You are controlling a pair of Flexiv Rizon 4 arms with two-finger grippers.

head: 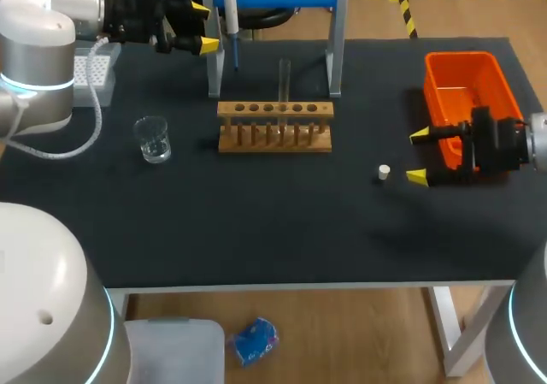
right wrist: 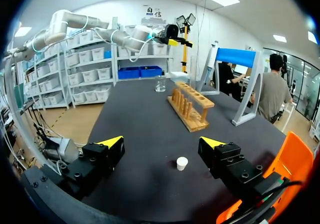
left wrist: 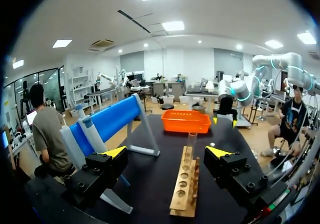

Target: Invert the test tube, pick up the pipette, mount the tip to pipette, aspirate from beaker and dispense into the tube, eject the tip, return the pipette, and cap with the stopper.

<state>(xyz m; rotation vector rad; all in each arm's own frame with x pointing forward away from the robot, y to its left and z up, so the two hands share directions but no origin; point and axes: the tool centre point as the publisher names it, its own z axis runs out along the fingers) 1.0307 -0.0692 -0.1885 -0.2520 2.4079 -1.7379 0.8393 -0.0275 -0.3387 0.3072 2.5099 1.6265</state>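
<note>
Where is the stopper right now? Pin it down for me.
In the head view the stopper sits on the right side, right of the wooden rack and just left of the right claw.

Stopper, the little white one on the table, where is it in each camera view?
Head view: stopper on the table, beside the right end effector, right of the wooden rack.
Left wrist view: not in it.
Right wrist view: stopper just ahead of that open end effector, nearer than the rack.
Shared landmark: the wooden rack.
</note>
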